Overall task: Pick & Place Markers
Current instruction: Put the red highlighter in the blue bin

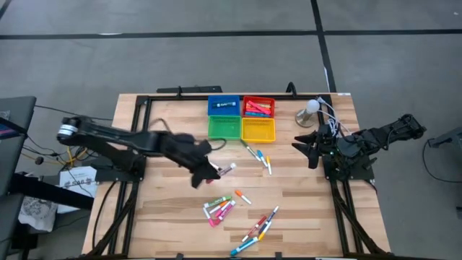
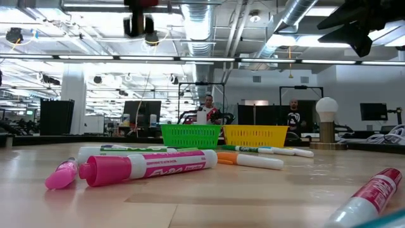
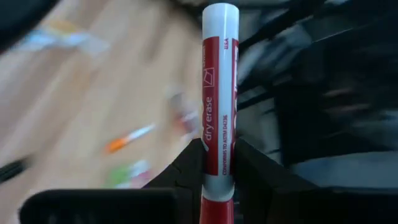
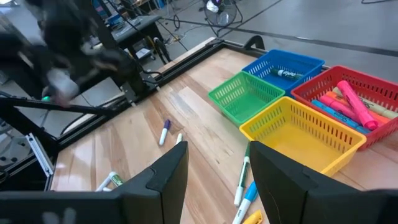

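Four baskets sit on the pale wooden bench: blue basket, red basket, green basket, yellow basket. The marker in the black left pincer is red with a white end and white lettering.

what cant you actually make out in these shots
- Left wrist view: the red marker gripped by the left gripper runs off the bottom edge; the table behind is motion-blurred.
- Low view: the green basket and yellow basket contents are hidden by their walls.
- High view: labels on the loose markers are too small to read.
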Controlling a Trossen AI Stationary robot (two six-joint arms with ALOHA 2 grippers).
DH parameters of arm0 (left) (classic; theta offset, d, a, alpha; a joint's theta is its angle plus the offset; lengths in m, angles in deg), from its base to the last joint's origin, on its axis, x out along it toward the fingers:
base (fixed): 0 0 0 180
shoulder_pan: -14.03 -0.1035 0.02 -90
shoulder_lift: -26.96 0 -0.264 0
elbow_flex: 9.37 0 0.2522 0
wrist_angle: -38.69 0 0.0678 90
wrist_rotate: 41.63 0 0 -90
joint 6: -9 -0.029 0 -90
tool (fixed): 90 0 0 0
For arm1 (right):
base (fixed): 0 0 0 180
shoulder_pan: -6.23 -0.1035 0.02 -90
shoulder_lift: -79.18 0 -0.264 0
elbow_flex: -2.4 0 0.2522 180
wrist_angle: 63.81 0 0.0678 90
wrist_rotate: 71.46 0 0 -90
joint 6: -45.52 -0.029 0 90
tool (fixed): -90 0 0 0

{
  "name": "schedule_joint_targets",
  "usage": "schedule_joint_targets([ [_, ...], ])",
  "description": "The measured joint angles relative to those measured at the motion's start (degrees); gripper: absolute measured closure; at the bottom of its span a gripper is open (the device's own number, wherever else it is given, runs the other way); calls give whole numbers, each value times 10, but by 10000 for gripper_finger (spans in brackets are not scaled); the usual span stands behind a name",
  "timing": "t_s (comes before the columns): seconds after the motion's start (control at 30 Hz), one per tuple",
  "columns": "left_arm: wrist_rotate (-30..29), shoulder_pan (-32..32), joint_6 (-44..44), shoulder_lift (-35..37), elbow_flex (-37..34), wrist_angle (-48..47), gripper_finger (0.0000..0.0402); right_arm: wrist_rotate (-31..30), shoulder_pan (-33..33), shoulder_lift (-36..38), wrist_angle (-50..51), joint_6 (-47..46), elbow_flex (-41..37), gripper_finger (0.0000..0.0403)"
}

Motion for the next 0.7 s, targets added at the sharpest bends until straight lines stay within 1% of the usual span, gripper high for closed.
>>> schedule_joint_targets([
  [0.07, 22, -4, 5, 34, 0, 52, 337, 0, 0, 0, 0, 0, 0, 241],
  [0.2, 28, 0, -1, 91, 1, 179, 337, 0, 0, 0, 0, 0, 0, 241],
  [0.27, 29, 5, -28, 111, 1, 239, 337, 0, 0, 0, 0, 0, 0, 241],
  [0.37, 29, 17, -99, 132, 2, 315, 337, 0, 0, 0, 6, 0, 0, 241],
  [0.53, 33, 38, -178, 151, 2, 385, 337, 0, 0, 0, 9, 0, 0, 241],
  [0.6, 33, 47, -192, 151, 2, 395, 337, 0, 0, 0, 9, 0, 0, 241],
  [0.7, 35, 50, -190, 147, 2, 397, 337, 0, 0, 0, 10, 0, 0, 241],
])
